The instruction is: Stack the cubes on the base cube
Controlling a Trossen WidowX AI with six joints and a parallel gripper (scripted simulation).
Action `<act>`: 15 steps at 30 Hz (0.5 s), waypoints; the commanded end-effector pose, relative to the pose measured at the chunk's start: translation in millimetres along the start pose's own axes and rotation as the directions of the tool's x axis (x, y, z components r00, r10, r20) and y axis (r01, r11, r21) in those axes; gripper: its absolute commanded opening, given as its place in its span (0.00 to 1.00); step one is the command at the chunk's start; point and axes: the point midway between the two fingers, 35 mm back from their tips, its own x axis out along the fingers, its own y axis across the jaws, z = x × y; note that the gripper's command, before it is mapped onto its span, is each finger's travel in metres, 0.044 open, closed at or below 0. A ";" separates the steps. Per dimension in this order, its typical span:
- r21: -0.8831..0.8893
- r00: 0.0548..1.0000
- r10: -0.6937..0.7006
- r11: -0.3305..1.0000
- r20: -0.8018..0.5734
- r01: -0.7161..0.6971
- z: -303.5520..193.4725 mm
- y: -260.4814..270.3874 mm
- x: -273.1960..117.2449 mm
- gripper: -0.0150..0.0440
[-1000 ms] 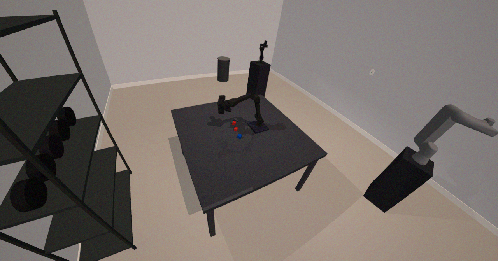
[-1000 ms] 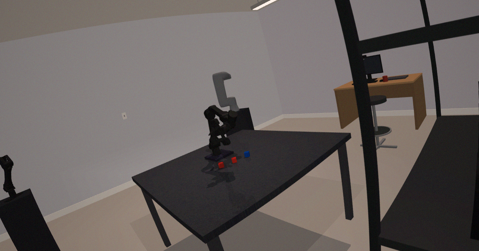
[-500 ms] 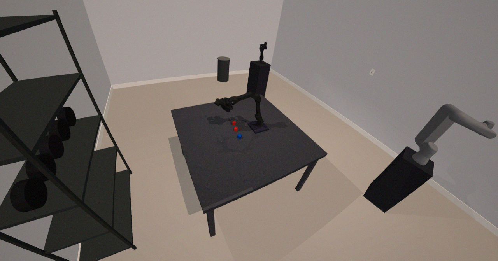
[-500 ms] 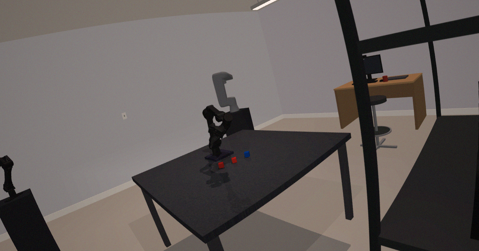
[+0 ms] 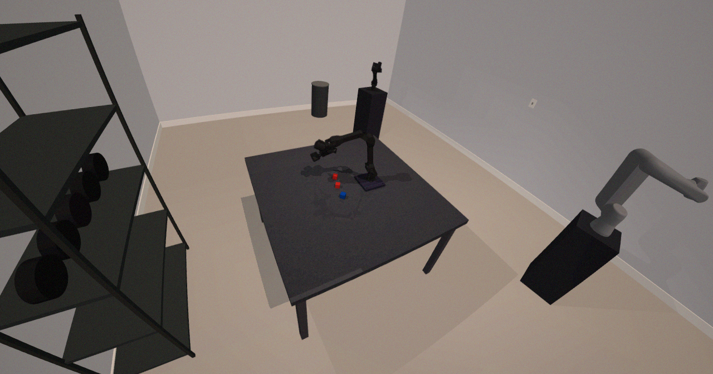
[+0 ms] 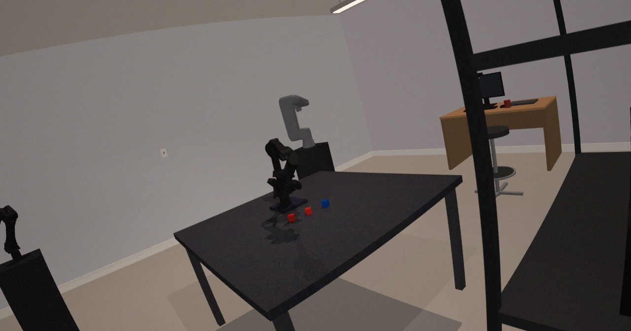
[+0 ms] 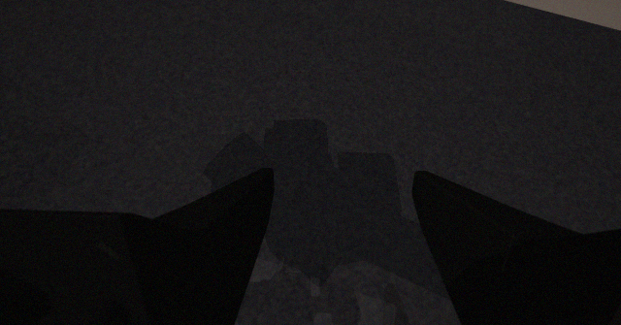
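Note:
The blue cube [image 5: 342, 195] [image 6: 325, 203] stands on the dark table, at one end of a spaced row. A red cube [image 5: 337, 184] [image 6: 308, 210] stands in the middle of the row. The other red cube [image 5: 335, 176] [image 6: 291, 217] stands at the far end from the blue one. All three stand apart, with nothing on top of them. My gripper [image 5: 323, 154] [image 7: 343, 180] is partly open and empty, well above the table. In the top view it appears above and a little left of the row. No cube shows in the wrist view, only dark table and shadows between the fingers.
The table [image 5: 379, 242] [image 6: 374, 214] [image 7: 310, 63] carries my arm's base plate [image 5: 370, 183] [image 6: 289, 205], close beside the cubes. A shelving rack [image 5: 99, 67] [image 6: 474, 152] stands off one side. Another arm, grey, stands on a black pedestal [image 5: 573, 257] away from the table.

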 end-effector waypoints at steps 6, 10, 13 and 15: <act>-0.470 0.985 0.020 0.877 -0.171 -0.099 -22.6 -17.4 1.6 0.70; -0.642 0.967 0.027 0.744 -0.252 -0.188 -33.8 -25.1 0.4 0.70; -0.740 0.950 0.032 0.619 -0.312 -0.264 -42.1 -30.9 -1.3 0.70; -0.789 0.936 0.036 0.527 -0.351 -0.316 -47.7 -34.8 -2.9 0.70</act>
